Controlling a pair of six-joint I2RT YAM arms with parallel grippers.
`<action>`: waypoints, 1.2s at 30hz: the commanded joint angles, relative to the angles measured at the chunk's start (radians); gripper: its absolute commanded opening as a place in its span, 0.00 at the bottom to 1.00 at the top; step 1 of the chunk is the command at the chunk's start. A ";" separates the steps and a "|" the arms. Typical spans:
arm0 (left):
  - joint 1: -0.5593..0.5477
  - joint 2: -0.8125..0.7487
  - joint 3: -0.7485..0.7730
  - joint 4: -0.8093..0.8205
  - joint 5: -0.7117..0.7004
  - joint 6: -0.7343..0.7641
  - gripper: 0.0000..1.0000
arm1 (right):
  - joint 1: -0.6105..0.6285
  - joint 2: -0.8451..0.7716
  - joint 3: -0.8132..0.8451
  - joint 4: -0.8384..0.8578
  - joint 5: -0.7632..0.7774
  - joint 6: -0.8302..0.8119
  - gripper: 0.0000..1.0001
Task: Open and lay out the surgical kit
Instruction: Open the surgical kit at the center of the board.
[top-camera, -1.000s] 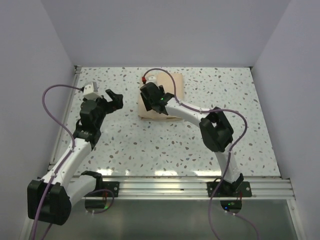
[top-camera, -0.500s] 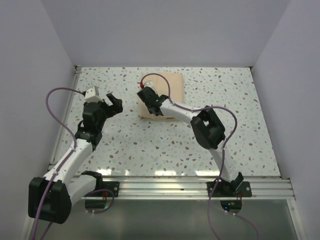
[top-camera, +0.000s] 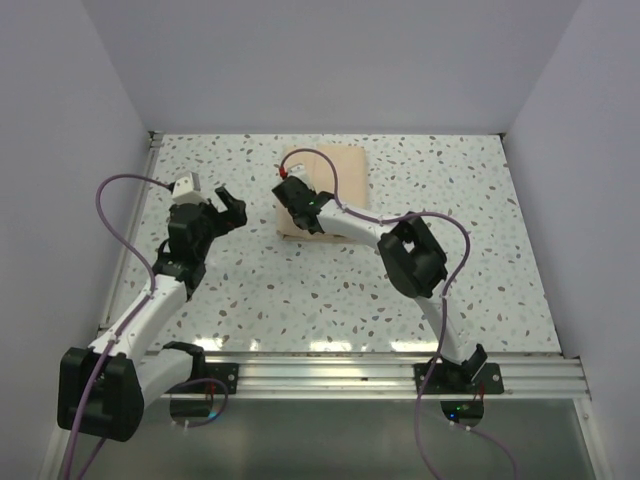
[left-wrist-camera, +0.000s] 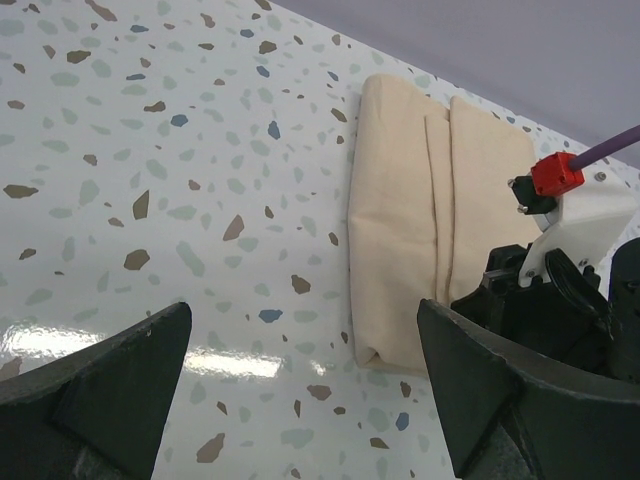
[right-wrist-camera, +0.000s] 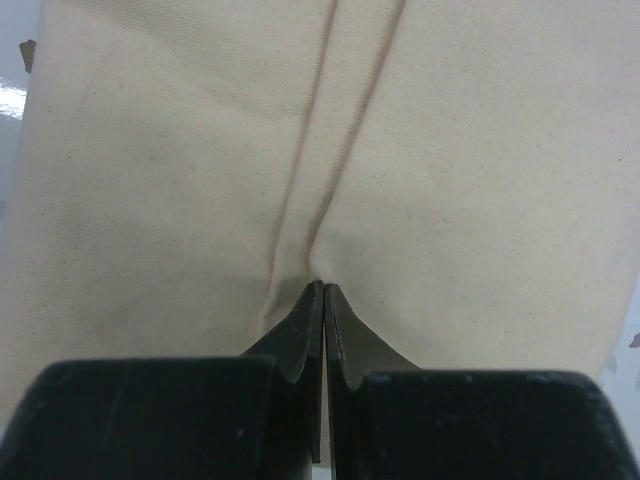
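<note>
Right gripper (right-wrist-camera: 323, 288) is pinched shut on a centre fold of the folded tan cloth wrap (right-wrist-camera: 150, 180) lying on the speckled table (top-camera: 300, 290). Beside the wrap's left edge, left gripper (left-wrist-camera: 303, 312) hovers wide open.

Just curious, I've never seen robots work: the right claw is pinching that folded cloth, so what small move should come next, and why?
Probably lift the right gripper slightly and peel the top layer of the wrap back. Its jaws are shut on a pucker at the seam, the wrap lies fully folded, and the left gripper stands open off to the side.
</note>
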 joint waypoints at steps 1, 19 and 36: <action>0.001 -0.002 0.000 0.029 -0.009 0.011 1.00 | -0.003 -0.096 0.032 -0.014 0.079 -0.012 0.00; 0.001 0.014 0.000 0.038 0.009 0.007 1.00 | -0.144 -0.332 -0.133 0.037 0.185 0.049 0.00; -0.062 0.147 0.038 0.098 0.060 0.057 1.00 | -0.606 -0.372 -0.525 -0.016 0.089 0.405 0.00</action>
